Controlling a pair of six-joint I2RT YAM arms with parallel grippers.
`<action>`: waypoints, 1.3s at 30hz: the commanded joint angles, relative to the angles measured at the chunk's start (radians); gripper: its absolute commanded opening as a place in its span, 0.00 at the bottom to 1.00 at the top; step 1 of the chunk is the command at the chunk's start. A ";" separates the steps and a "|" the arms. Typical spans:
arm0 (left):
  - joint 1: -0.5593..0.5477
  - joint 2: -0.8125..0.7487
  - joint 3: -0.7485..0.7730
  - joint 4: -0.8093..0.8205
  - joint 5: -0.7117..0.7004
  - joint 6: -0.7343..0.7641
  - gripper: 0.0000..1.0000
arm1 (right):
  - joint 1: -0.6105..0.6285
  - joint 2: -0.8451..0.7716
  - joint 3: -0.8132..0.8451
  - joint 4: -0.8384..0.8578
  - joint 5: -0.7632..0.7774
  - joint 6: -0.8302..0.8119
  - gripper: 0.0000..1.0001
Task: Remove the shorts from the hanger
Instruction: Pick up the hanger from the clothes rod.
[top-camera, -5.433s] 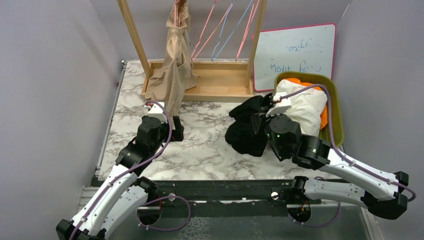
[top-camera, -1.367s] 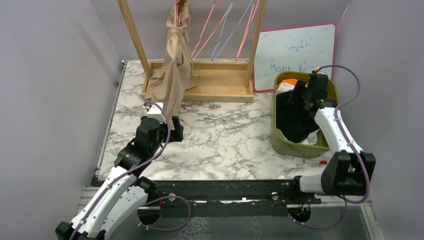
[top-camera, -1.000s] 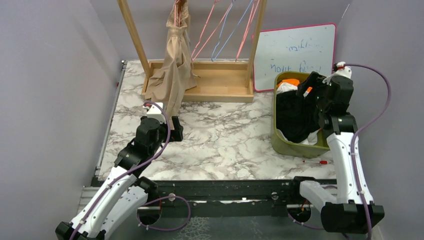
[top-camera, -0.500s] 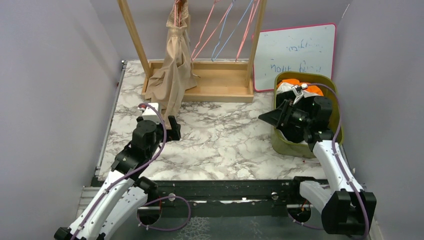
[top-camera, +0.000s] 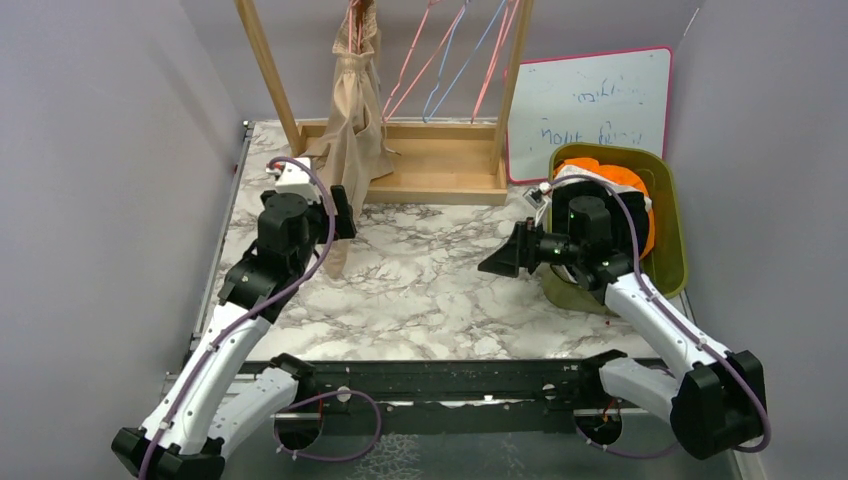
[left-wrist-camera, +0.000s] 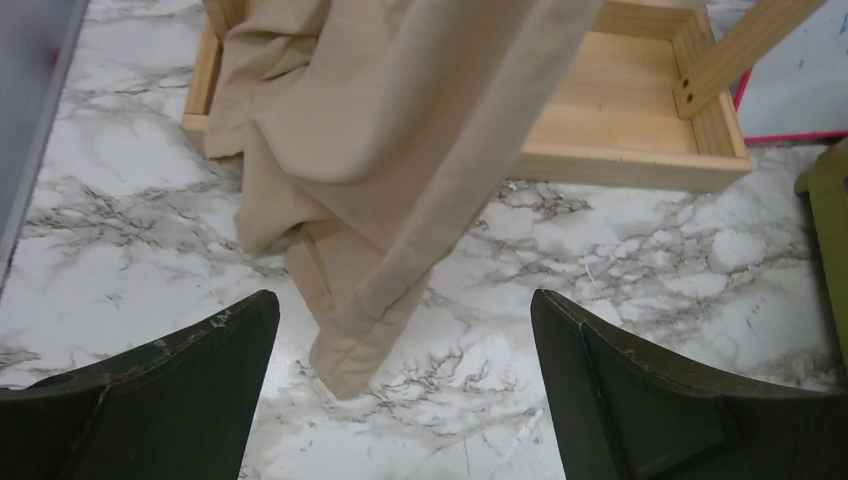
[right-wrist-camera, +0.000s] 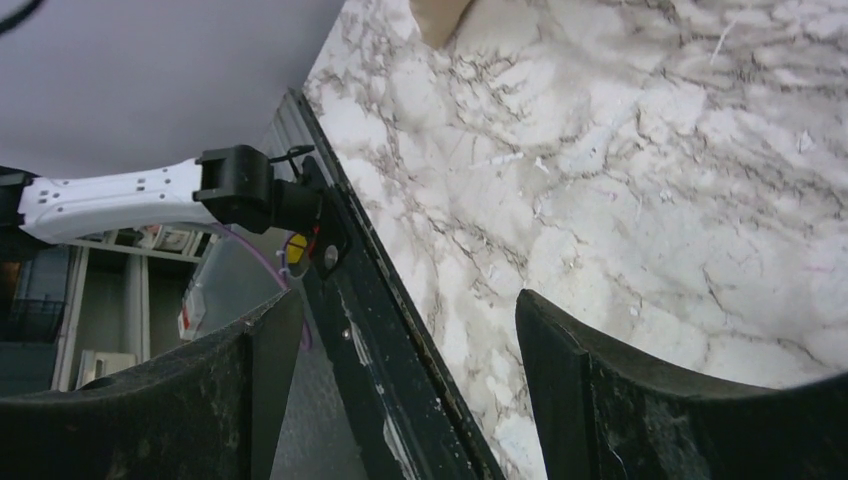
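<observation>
Left gripper (top-camera: 335, 212) has lifted toward wooden rack (top-camera: 440, 172); right gripper (top-camera: 500, 262) swung out of green bin (top-camera: 676, 232) right of rack. Both spread, empty. Tan shorts (top-camera: 350, 150) hang at rack's left end, hem trailing in front of rack. Best pinch above hem, then draw toward rack front.

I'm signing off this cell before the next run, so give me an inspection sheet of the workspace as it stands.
Surface: marble-patterned table, no spills seen.
Job's things: tan shorts hang from a hanger on the wooden rack; orange shorts lie in the green bin.
Clutter: whiteboard leans behind the bin; bare pink and blue hangers on the rack.
Grippers: left gripper open, facing the tan hem, nothing gripped; right gripper open and empty over the table.
Cables: purple cables run along both arms, no snag seen.
Surroundings: grey walls on three sides.
</observation>
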 joint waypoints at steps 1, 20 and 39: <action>0.100 0.053 0.087 -0.027 0.049 0.055 0.99 | 0.017 -0.024 -0.049 -0.024 0.084 0.004 0.79; 0.353 0.240 0.396 0.096 0.604 -0.032 0.96 | 0.016 -0.163 -0.303 0.445 0.030 0.420 1.00; 0.352 0.476 0.646 0.141 0.742 -0.062 0.74 | 0.016 -0.122 -0.156 0.081 0.073 0.168 1.00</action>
